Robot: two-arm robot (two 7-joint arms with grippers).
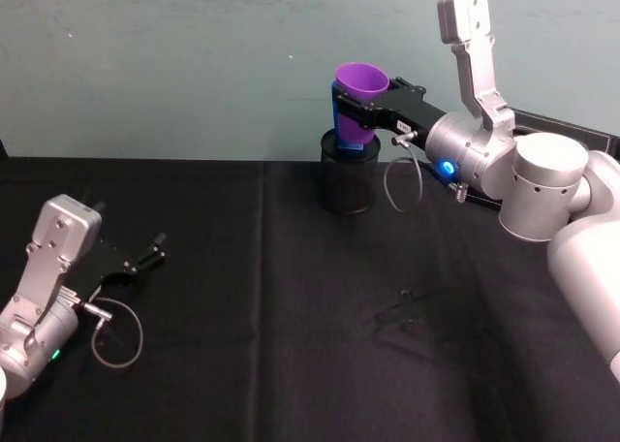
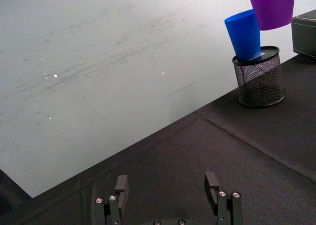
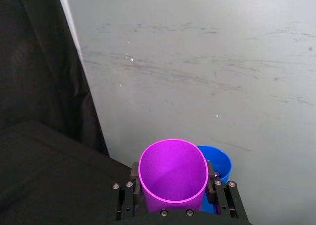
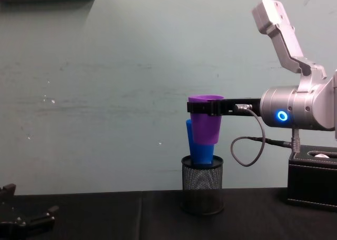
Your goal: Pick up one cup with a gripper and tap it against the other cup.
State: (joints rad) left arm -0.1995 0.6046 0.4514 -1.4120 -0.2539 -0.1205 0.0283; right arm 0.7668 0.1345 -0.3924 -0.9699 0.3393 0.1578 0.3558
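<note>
the right hand point(image 1: 360, 112), clamped on the purple cup point(image 1: 361, 78), holds it high beside the blue cup point(image 2: 244, 35) standing on the mesh pen holder point(image 2: 260, 79), apparently for tapping; the left hand point(image 2: 167, 181) lies open.

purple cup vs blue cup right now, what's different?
Support: the purple cup hangs in the right gripper's grip, off the table; the blue cup stands on the mesh holder. Pose: the purple cup is upright, the blue cup too. Height: the purple cup's rim sits above the blue cup's. Shared: smooth tapered tumblers, similar size, mouths up. The left gripper lies open, low at the left.
</note>
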